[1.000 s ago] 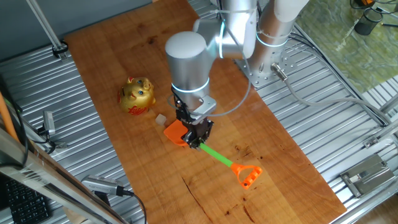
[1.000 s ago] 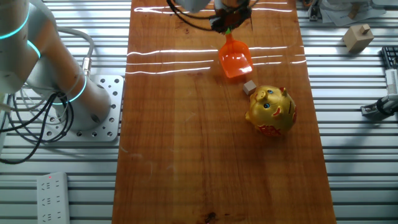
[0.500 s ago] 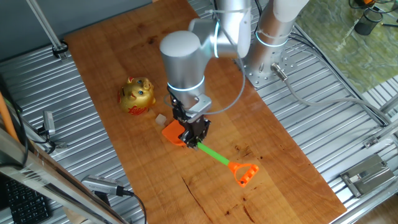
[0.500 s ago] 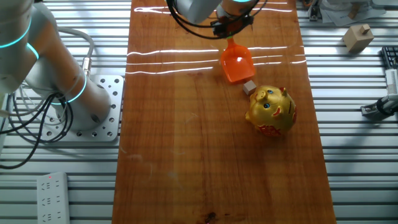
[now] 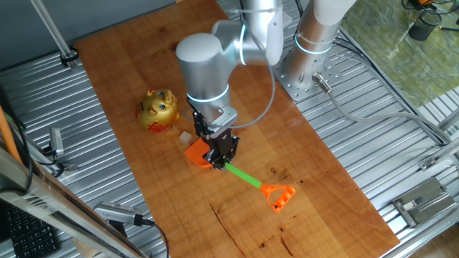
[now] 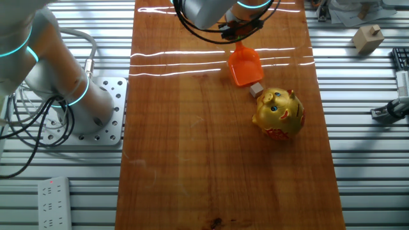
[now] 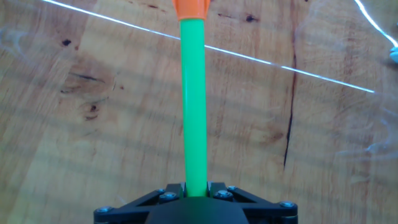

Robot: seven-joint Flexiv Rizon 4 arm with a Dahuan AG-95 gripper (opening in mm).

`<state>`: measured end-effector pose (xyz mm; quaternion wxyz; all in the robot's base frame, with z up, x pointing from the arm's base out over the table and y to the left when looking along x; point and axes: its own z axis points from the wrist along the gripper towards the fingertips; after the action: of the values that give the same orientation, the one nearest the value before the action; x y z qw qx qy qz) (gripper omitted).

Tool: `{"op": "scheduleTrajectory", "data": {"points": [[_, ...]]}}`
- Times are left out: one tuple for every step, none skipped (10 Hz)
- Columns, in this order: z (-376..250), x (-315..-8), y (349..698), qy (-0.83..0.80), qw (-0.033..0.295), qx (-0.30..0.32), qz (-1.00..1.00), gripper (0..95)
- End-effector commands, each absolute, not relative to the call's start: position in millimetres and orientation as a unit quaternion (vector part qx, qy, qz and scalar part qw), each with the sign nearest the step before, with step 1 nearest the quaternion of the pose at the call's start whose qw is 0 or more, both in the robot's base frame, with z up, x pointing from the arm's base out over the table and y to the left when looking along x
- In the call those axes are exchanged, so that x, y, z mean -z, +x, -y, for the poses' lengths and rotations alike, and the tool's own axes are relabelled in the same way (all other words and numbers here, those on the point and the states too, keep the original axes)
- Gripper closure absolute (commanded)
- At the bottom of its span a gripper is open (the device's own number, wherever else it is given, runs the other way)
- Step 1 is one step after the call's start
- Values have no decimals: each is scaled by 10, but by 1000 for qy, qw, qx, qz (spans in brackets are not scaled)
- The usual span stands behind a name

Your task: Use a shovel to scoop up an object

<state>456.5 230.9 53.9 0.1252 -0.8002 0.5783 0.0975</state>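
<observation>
I have the gripper (image 5: 221, 153) at frame center, fingers clenched on the green shaft of the shovel (image 5: 240, 173). Its orange blade (image 6: 245, 66) rests on the counter (image 5: 143, 64), its edge just beside the object (image 6: 256, 90). That tiny cube sits near the golden pig figurine (image 6: 278, 114), toward center-right.

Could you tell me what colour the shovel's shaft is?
Bright green shaft, clearest in the hand view.
</observation>
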Motion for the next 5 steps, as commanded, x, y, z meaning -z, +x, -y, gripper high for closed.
{"op": "scheduleTrajectory", "data": {"points": [[-2303, -532, 4570, -800, 128, -100, -577, 950], [-2300, -532, 4572, -800, 128, -101, -577, 950], [-2293, -529, 4575, -800, 130, -104, -576, 950], [-2286, -528, 4578, -800, 131, -107, -576, 950], [-2272, -532, 4582, -799, 133, -110, -576, 950]]}}
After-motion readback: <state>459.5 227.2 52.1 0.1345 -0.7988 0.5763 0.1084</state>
